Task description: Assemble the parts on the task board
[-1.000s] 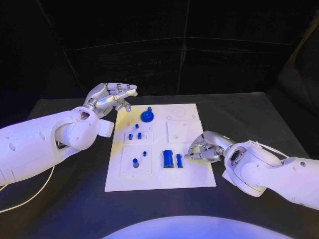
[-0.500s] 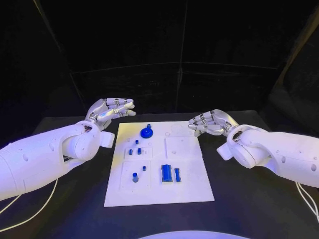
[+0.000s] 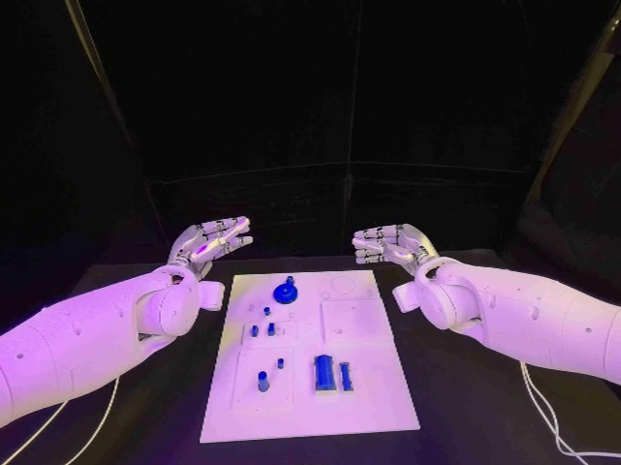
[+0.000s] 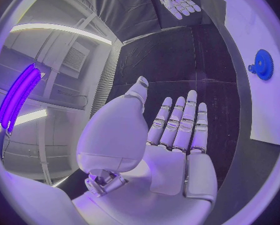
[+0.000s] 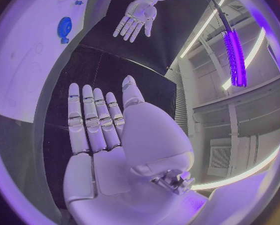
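We hold our left hand (image 3: 209, 241) and right hand (image 3: 389, 243) wide and empty, flanking the white rectangular task board (image 3: 366, 387) with its small blue parts (image 3: 325, 372).

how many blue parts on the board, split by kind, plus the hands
Blue gear: 1
Long blue blocks: 2
Small blue pegs: about 5, too small to be sure
Hands, left hand and right hand: 2, both holding nothing
Total: about 10, all parts on the task board
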Controlling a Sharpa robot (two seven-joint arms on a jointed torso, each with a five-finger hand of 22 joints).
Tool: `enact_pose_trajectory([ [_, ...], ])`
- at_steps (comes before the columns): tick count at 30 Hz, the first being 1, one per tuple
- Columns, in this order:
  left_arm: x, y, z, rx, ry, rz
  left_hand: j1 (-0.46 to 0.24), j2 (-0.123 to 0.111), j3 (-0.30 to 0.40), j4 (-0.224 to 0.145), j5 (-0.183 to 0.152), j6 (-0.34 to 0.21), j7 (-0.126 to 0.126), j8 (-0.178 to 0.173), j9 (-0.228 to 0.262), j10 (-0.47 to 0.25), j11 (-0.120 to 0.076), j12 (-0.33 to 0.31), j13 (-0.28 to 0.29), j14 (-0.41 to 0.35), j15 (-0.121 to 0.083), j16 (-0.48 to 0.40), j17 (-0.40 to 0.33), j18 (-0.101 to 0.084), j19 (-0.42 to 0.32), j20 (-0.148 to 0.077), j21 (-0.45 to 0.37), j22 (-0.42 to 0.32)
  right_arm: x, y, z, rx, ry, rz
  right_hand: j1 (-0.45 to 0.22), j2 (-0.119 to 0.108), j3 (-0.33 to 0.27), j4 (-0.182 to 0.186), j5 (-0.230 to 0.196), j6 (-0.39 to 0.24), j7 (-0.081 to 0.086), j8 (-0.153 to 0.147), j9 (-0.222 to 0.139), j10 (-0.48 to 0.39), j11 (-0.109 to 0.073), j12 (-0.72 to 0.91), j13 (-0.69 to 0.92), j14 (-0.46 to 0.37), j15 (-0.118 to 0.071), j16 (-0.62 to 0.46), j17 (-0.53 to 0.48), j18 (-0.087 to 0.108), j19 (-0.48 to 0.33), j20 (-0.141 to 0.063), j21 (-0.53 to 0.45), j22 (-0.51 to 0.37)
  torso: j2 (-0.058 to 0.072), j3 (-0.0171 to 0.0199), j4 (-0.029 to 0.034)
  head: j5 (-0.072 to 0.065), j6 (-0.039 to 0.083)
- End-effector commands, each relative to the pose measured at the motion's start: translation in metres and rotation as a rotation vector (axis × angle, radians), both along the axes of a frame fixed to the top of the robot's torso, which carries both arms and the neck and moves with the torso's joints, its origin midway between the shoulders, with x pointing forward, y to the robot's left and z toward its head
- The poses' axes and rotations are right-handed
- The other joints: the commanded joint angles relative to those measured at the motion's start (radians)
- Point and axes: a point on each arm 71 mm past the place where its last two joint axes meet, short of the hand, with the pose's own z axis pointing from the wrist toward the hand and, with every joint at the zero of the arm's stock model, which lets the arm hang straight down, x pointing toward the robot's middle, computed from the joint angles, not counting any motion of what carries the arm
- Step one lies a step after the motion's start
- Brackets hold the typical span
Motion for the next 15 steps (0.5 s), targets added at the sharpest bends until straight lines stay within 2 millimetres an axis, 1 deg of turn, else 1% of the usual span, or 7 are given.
enact_pose_trajectory([
  [1,-0.001,0.0,0.0,0.001,-0.001,-0.002,-0.395,0.046,-0.055,-0.051,-0.055,-0.246,-0.048,-0.063,-0.061,-0.245,-0.058,-0.061,-0.059,-0.263,-0.055,-0.044,-0.1,-0.051,-0.154,-0.091,-0.051,-0.055,-0.001,0.0,0.0,-0.004,-0.001,0.001,-0.446,-0.1,0.065,-0.047,-0.037,-0.279,-0.06,-0.066,-0.037,-0.317,-0.049,-0.068,-0.105,-0.323,-0.037,-0.067,-0.103,-0.052,-0.299,-0.077,-0.038,-0.067,0.0,-0.0001,0.0,0.001,-0.001],
  [3,-0.002,-0.001,0.0,0.003,-0.001,0.001,-0.455,0.046,-0.055,-0.059,-0.055,-0.283,-0.054,-0.063,-0.061,-0.281,-0.067,-0.061,-0.059,-0.302,-0.063,-0.051,-0.1,-0.051,-0.178,-0.104,-0.051,-0.063,-0.002,0.001,0.001,0.001,-0.003,-0.004,-0.517,-0.1,0.074,-0.047,-0.041,-0.322,-0.068,-0.066,-0.113,-0.366,-0.058,-0.068,-0.105,-0.372,-0.043,-0.067,-0.103,-0.052,-0.345,-0.088,-0.044,-0.067,0.001,0.0019,0.0017,0.006,0.001],
  [8,-0.011,-0.009,0.001,0.016,-0.003,0.021,-0.62,0.046,-0.055,-0.077,-0.055,-0.383,-0.074,-0.063,-0.061,-0.38,-0.091,-0.061,-0.059,-0.41,-0.085,-0.138,-0.1,-0.067,-0.242,-0.141,-0.051,-0.086,-0.012,0.006,0.004,0.034,-0.013,-0.04,-0.696,-0.1,0.099,-0.047,-0.122,-0.435,-0.092,-0.066,-0.113,-0.496,-0.08,-0.068,-0.105,-0.505,-0.06,-0.067,-0.103,-0.069,-0.47,-0.119,-0.117,-0.067,0.004,0.014,0.0116,0.035,0.015],
  [9,-0.013,-0.011,0.001,0.02,-0.003,0.026,-0.647,0.046,-0.055,-0.08,-0.055,-0.399,-0.077,-0.063,-0.061,-0.397,-0.095,-0.061,-0.059,-0.428,-0.089,-0.138,-0.1,-0.071,-0.252,-0.147,-0.051,-0.089,-0.015,0.008,0.005,0.043,-0.015,-0.049,-0.727,-0.1,0.104,-0.047,-0.122,-0.454,-0.097,-0.066,-0.113,-0.518,-0.084,-0.068,-0.105,-0.527,-0.133,-0.067,-0.103,-0.069,-0.491,-0.124,-0.117,-0.067,0.004,0.0156,0.0129,0.039,0.017],
  [12,-0.023,-0.019,0.003,0.033,-0.006,0.046,-0.714,0.046,-0.055,-0.089,-0.055,-0.44,-0.085,-0.063,-0.061,-0.437,-0.105,-0.061,-0.059,-0.472,-0.099,-0.138,-0.1,-0.077,-0.278,-0.162,-0.051,-0.098,-0.025,0.013,0.009,0.073,-0.022,-0.086,-0.799,-0.1,0.114,-0.047,-0.122,-0.499,-0.106,-0.066,-0.113,-0.569,-0.093,-0.068,-0.105,-0.58,-0.133,-0.067,-0.103,-0.079,-0.541,-0.137,-0.117,-0.067,0.005,0.0182,0.015,0.045,0.02],
  [14,-0.031,-0.025,0.004,0.044,-0.01,0.062,-0.758,0.046,-0.055,-0.163,-0.055,-0.466,-0.156,-0.063,-0.061,-0.464,-0.112,-0.061,-0.059,-0.501,-0.105,-0.138,-0.1,-0.086,-0.293,-0.174,-0.051,-0.104,-0.034,0.016,0.012,0.095,-0.025,-0.115,-0.848,-0.1,0.123,-0.047,-0.122,-0.53,-0.113,-0.066,-0.113,-0.605,-0.099,-0.068,-0.105,-0.617,-0.133,-0.067,-0.103,-0.079,-0.575,-0.145,-0.117,-0.067,0.005,0.0182,0.0151,0.045,0.02],
  [15,-0.039,-0.03,0.006,0.053,-0.013,0.076,-0.778,0.046,-0.055,-0.163,-0.055,-0.479,-0.156,-0.063,-0.061,-0.476,-0.114,-0.061,-0.059,-0.515,-0.108,-0.138,-0.1,-0.088,-0.302,-0.178,-0.051,-0.176,-0.039,0.018,0.014,0.107,-0.027,-0.131,-0.871,-0.1,0.126,-0.047,-0.122,-0.545,-0.116,-0.066,-0.113,-0.622,-0.17,-0.068,-0.105,-0.634,-0.133,-0.067,-0.103,-0.086,-0.591,-0.149,-0.117,-0.067,0.005,0.0182,0.0151,0.045,0.02],
])
